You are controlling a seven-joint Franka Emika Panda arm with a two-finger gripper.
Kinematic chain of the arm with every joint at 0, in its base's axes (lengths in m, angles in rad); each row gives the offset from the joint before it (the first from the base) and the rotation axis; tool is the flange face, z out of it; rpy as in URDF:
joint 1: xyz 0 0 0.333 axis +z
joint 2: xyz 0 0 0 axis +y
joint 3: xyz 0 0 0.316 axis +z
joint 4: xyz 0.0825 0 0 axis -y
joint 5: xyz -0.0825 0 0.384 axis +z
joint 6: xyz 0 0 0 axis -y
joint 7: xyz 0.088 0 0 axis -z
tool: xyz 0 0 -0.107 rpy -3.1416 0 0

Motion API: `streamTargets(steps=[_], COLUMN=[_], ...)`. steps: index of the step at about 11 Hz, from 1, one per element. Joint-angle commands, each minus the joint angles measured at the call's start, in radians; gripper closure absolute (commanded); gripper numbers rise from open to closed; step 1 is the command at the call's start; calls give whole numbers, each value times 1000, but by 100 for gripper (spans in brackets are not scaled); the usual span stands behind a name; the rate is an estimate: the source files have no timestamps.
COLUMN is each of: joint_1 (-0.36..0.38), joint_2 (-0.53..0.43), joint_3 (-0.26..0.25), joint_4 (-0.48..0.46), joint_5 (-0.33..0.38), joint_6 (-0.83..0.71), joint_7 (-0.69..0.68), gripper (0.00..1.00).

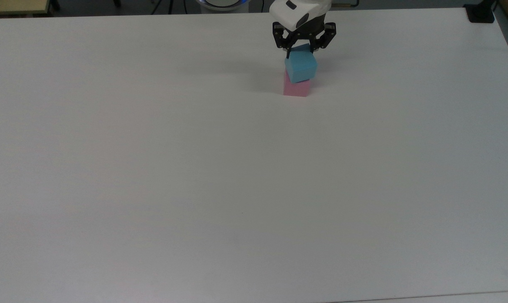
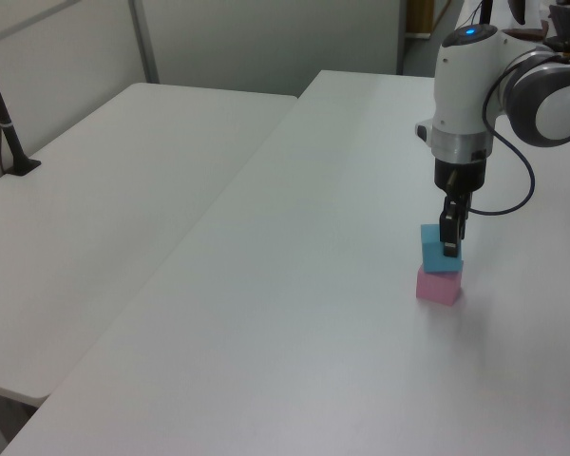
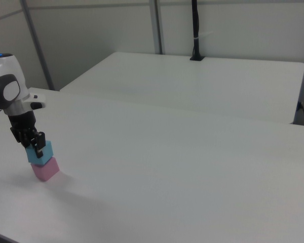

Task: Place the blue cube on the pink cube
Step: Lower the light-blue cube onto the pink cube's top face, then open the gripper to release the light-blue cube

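The blue cube (image 1: 301,67) is seen resting on top of the pink cube (image 1: 296,88), near the far edge of the white desk (image 1: 237,168) in the top view. The blue cube is turned slightly against the pink one, so that the edges of the two are not lined up; in the left view the blue cube (image 2: 440,251) is set about centrally on the pink cube (image 2: 438,285). The tool (image 1: 303,47) is held straight above the stack, and its two black fingers are clenched on the upper part of the blue cube from opposite sides. In the right view the tool (image 3: 33,143) is seen at the same grasp, with the blue cube (image 3: 41,151) touching the pink cube (image 3: 45,168) beneath it. A second white desk (image 2: 95,209) stands beside the first, and a black post (image 3: 195,30) is mounted at its far edge.
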Motion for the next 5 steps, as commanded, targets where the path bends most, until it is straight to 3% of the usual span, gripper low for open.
streamTargets(steps=[1,2,5], joint_1=[14,14,14], joint_2=[-8,-9,-12], joint_3=[-3,-3,-3], joint_4=[-16,-14,-8], joint_5=[-3,-9,-23], joint_6=[19,16,-1], joint_7=[9,11,38], gripper=[20,0,0])
